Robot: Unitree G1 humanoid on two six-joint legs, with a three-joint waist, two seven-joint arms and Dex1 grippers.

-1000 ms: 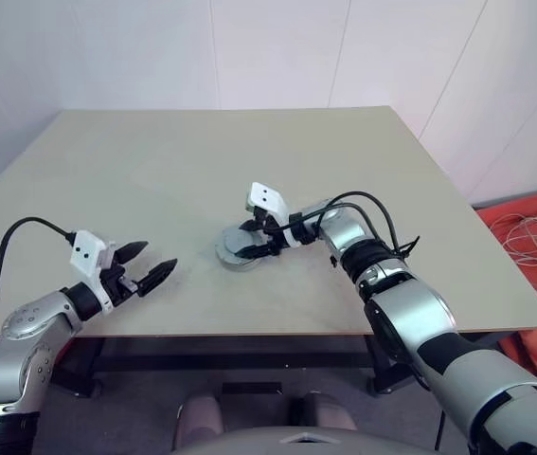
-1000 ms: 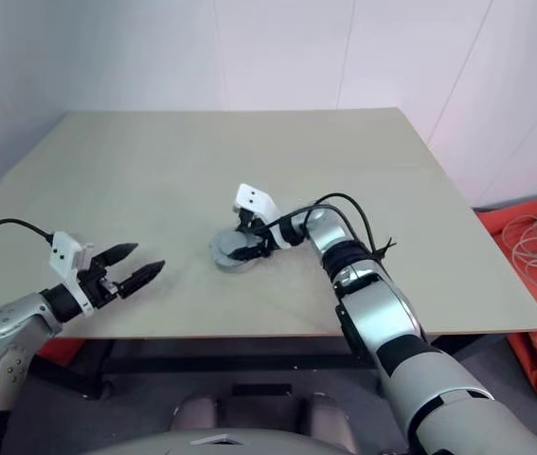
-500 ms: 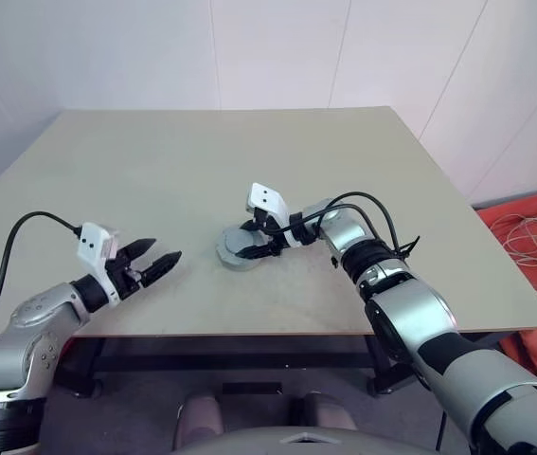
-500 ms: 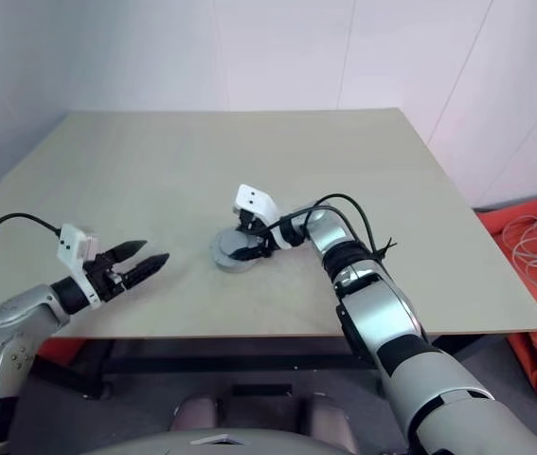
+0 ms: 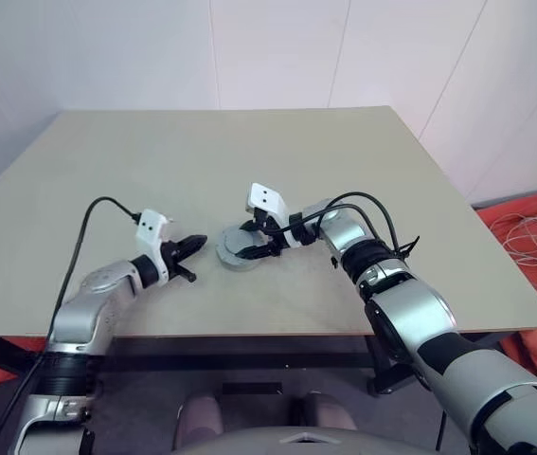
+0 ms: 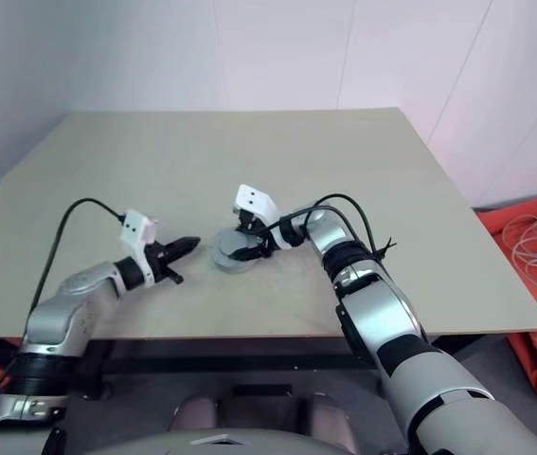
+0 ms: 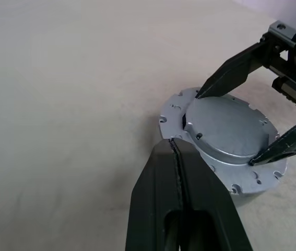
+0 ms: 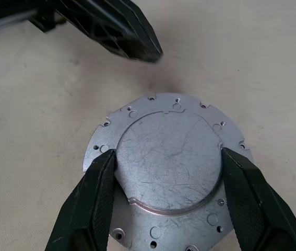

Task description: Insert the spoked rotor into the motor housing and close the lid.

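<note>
Reaching in from the near left, the left gripper (image 5: 195,245) has its two black fingers (image 7: 181,172) pressed flat together, empty, with the joined tip just beside the near-left edge of the round silver-grey assembly at the middle of the table (image 5: 107,161). From the left wrist view the tip sits right at the flange of that assembly; whether it touches the metal cannot be told.

The assembly itself lies flat on the tabletop. Its lower part, the motor housing (image 8: 106,144), shows as a wide silver flange with small holes and notches round its rim. On top sits the lid (image 8: 168,159), a raised round plate with a brushed, scratched face and a small flat notch on one edge, seated squarely within the flange. Neither the coil windings nor the rotor can be seen.

To the right of it, the right gripper (image 8: 166,167) comes in from the right side and angles down over the assembly. Its fingers (image 8: 98,193) stand spread, one on each side of the lid, with their tips set against the lid's raised edge, so the claw straddles and clasps the lid across its width. A black cable loops along the right forearm (image 5: 363,248).
</note>
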